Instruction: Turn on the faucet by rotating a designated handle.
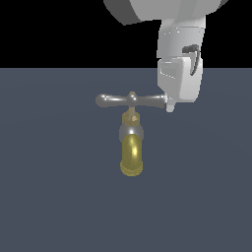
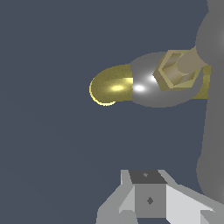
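The faucet [image 1: 131, 147] stands mid-floor with its handle [image 1: 130, 100] level on top, and the gripper [image 1: 170, 107], whose jaws I cannot tell apart, sits against the bar's end on the exterior view's right, so a steady sideways push there should turn it.

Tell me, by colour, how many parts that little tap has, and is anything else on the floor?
Brass-yellow parts: 2, the spout and the stem
Silver-grey parts: 2, the handle and the collar
Other things: 1, the white gripper beside the handle's end
Total: 5
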Tool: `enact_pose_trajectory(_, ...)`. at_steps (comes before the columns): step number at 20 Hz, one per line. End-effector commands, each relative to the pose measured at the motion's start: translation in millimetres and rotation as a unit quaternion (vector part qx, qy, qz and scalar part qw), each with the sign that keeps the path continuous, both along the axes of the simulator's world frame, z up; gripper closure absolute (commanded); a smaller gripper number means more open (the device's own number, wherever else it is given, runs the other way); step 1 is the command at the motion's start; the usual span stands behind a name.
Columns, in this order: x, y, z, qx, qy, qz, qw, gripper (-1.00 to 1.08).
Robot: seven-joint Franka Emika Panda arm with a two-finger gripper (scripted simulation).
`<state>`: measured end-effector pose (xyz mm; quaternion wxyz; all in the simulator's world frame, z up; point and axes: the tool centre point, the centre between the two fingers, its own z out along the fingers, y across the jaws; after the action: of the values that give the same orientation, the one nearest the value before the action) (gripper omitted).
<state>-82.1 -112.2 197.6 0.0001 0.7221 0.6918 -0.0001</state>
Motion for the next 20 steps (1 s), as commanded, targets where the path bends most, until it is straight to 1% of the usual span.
enact_pose_trajectory(1,0.2,-0.1,-0.1,0.000,0.000,0.000,1.0000,1.08)
enact_pose_trajectory(2,0.1,0.1,0.0,0.000,0.000,0.000,1.0000,1.08)
enact_pose_trajectory(20,47.6,-8.1,-0.1,0.000,0.000,0.001,1.0000,1.08)
